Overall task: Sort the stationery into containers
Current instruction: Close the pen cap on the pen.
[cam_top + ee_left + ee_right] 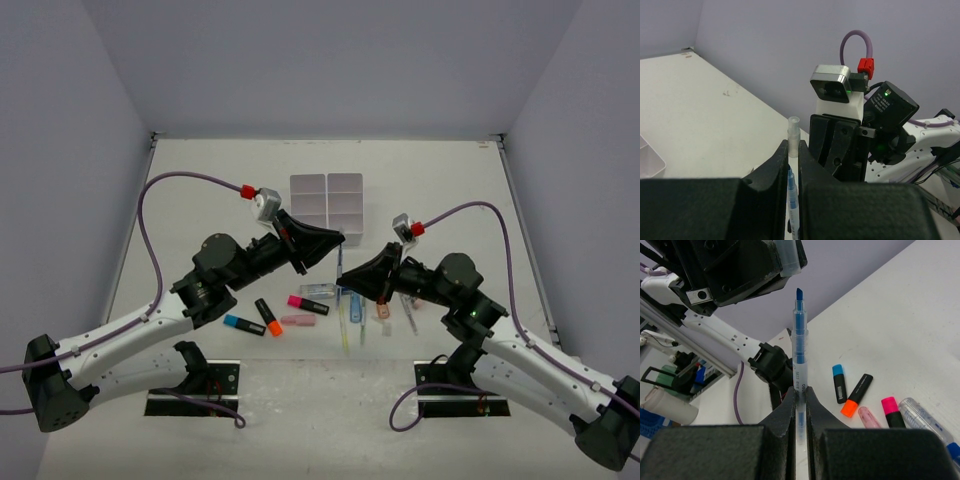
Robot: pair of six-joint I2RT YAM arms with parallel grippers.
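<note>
- White table (200,180) with plain grey-lilac walls (330,60) on three sides.
- Left arm (130,325) and right arm (520,350) both reach in towards the table's middle, so I see their heads nearly meeting.
- White organiser tray (326,200), six compartments, sits far-centre on the table. I see nothing inside it from the top view.
- Left gripper (335,240) hangs just in front of the tray's near edge, clenched on a clear, empty pen cap.
- Right gripper (348,283) is just near of the left one, fingers pinched tight on a blue pen (799,340). The clear barrel stands up out of the jaws and the bare blue tip points at the left gripper.
- Three highlighters lie loose on the table between the arms: blue-ended (243,325), orange-ended (268,317), pink-ended (308,304).
- Glue pen (318,290) lies just beyond the pink-ended one.
- Pink eraser (297,321) lies beside the orange-ended highlighter.
- Thin pens (345,332) are scattered below the right gripper, apart from each other.
</note>
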